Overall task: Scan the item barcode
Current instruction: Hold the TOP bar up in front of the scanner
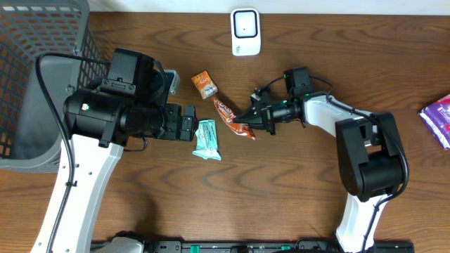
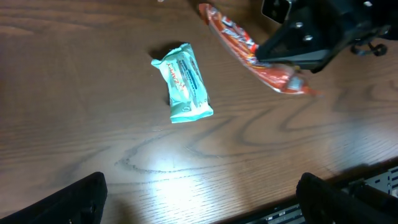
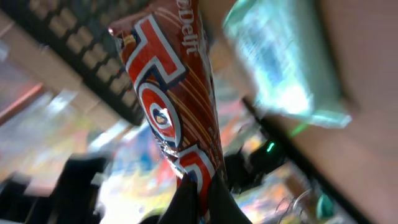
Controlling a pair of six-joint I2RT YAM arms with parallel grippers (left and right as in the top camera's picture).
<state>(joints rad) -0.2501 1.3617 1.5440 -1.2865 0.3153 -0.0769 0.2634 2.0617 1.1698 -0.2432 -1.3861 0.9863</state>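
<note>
Right fingers (image 1: 246, 119) are clamped shut near the middle of the red bar (image 1: 226, 111); the rest sticks out past the fingertips. Left fingers (image 1: 188, 124) are spread wide and hold nothing. A teal packet (image 1: 208, 140) lies flat on the counter (image 1: 295, 190) just ahead of them. The orange packet (image 1: 204, 84) sits near one end of the bar. The scanner (image 1: 245, 31) is well beyond the right fingers.

Long red bar (image 1: 226, 112), white lettering, glossy wrapper. Sticks out from right gripper (image 1: 246, 120), pinched near its middle, slanting up-left over mid table (image 1: 281, 204). White rounded scanner (image 1: 246, 31), dark-rimmed pale window. Lies flat at far edge, well apart from bar.
</note>
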